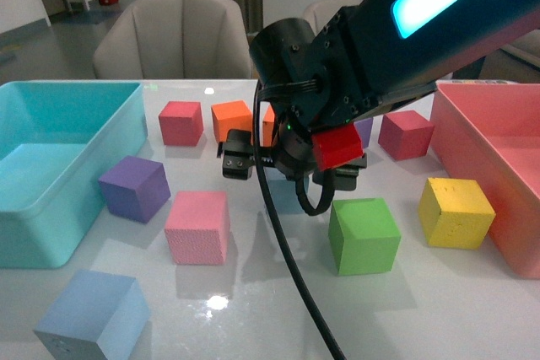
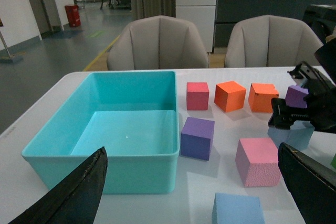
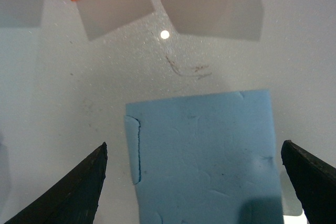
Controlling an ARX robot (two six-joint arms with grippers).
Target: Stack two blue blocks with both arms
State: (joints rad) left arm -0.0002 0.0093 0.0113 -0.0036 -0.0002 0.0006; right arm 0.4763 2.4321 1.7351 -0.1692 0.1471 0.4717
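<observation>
Teal bin point(image 1: 126, 137) at far left of the table, nothing visible inside.

First blue block point(image 1: 93, 318): near left corner of the table, in front of the bin, alone, close to the table's front edge. Nothing on top of it.

Left claw point(image 2: 191, 149): open wide and holding nothing. It hangs back from the table; the first blue block sits low between its fingers in the left wrist view, not touched.

Purple block point(image 1: 135, 187) and pink block point(image 1: 198, 225) lie between the first blue block and the centre of the table.

Second blue block point(image 3: 205, 156): mid-table, in front of the two orange blocks point(image 1: 232, 120), mostly hidden under the right arm in the front view.

Right claw point(image 1: 291, 170): open wide, down over the second blue block, one finger on each side. No contact visible. The block sits slightly turned against the fingers and a little nearer one of them.

Green block point(image 1: 364, 233), yellow block point(image 1: 456, 212) and pink bin point(image 1: 506, 115) to the right, clear of the work.

Risks, as I judge them:
- The nearer finger meets the block first on closing, so it twists or slides before the grip sets.
- A skewed grip carries through, and the block lands crooked and tips off the stack.
- The black cable point(image 1: 291, 267) hanging from the right arm could drag the pink or green block as the arm crosses over.
- The first blue block is close to the edge, and a nudge from either arm could push it off.
- If the arms converge at the left corner, they may clash.
</observation>
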